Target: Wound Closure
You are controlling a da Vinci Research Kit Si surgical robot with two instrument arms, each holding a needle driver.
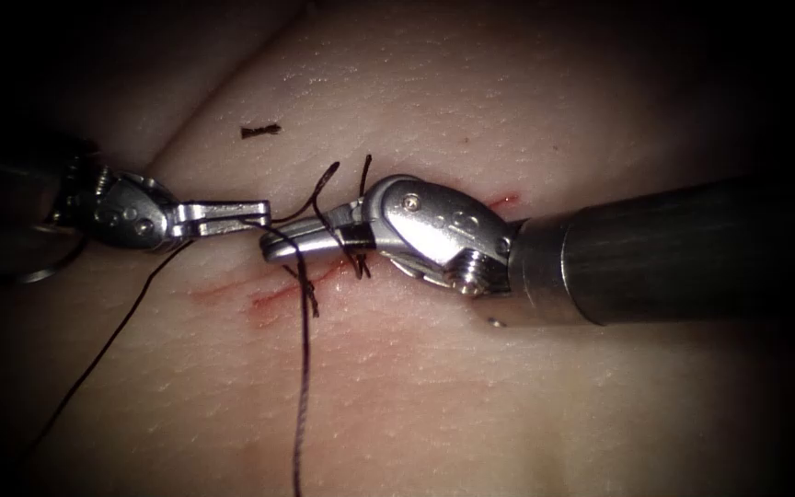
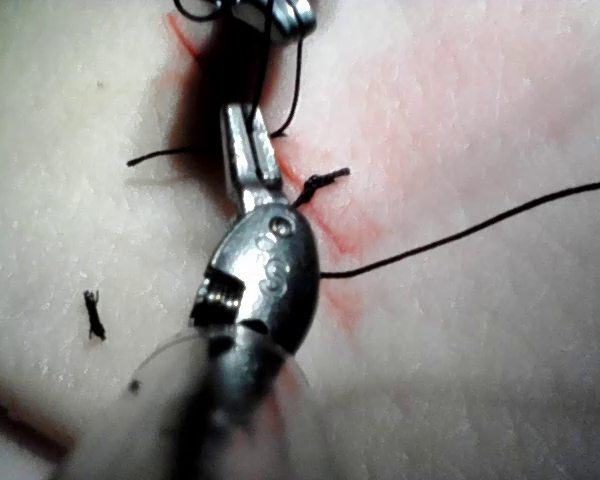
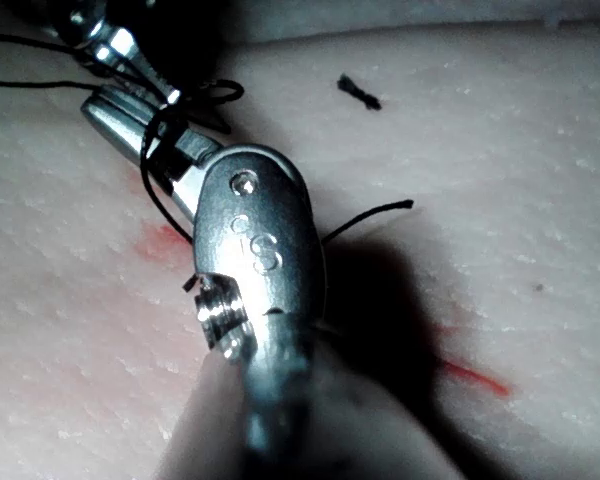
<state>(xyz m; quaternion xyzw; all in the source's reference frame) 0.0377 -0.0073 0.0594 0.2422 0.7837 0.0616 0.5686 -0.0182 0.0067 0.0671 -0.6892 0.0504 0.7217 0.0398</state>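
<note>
Fingers (image 1: 255,213) of both tools closed, only the left's on thread (image 1: 304,368), over tissue (image 1: 471,387).

Light pooled centrally on the pale, pinkish pork tissue (image 1: 434,387); edges fell black, steel glared, near shafts blurred.

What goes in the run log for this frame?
left tool: shut on dark thread | right tool: thread looped round jaws | pale pork tissue

Left claw (image 1: 255,213) & right claw (image 1: 273,247): polished metal, glossy, smooth. Right shaft (image 1: 674,248): dark, matt w/ dull sheen. Thread (image 1: 303,387): dark, fine, braided look. Tissue (image 1: 471,387): pale, moist, finely pebbled surface.
</note>
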